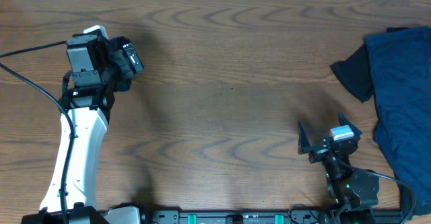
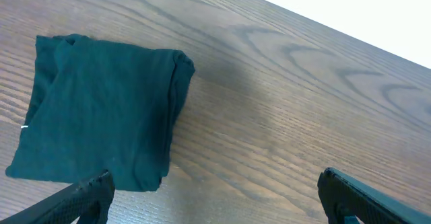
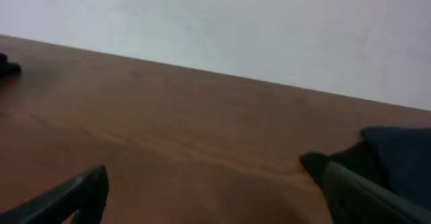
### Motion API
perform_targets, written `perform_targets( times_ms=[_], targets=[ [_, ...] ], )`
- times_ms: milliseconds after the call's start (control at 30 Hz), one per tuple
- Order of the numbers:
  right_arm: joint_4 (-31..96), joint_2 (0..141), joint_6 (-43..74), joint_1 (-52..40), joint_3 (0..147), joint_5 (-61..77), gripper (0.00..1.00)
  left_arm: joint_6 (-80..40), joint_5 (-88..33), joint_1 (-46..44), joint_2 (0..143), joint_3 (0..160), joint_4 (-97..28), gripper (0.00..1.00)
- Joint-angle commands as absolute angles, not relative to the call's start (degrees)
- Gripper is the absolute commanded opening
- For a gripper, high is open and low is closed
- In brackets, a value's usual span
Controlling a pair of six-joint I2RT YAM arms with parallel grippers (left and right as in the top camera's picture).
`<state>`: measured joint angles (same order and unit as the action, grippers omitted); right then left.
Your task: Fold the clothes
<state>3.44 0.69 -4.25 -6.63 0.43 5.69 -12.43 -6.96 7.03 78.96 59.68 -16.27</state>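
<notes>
Wood-grain table (image 1: 222, 83) carries our navy clothes (image 1: 401, 96), heaped at the right edge near the right gripper (image 3: 215, 190). A folded T-shirt (image 2: 101, 109) lies under our left gripper (image 2: 215, 187). Both grippers gape wide and empty, likely ready for the next garment.

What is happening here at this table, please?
A robot is folding laundry on a wooden table. At this moment it holds nothing. The left end effector is open, close to a folded dark shirt. The right end effector is also open, near an unfolded blue pile at the table's right edge.
</notes>
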Motion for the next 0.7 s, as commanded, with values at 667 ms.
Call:
perform_targets(
  times_ms=[667],
  targets=[
    [3.7,0.3,-5.4,-5.0,0.3,5.3,0.99,-12.8,-7.1,7.0,78.6,59.6,-16.3,0.98]
  ],
)
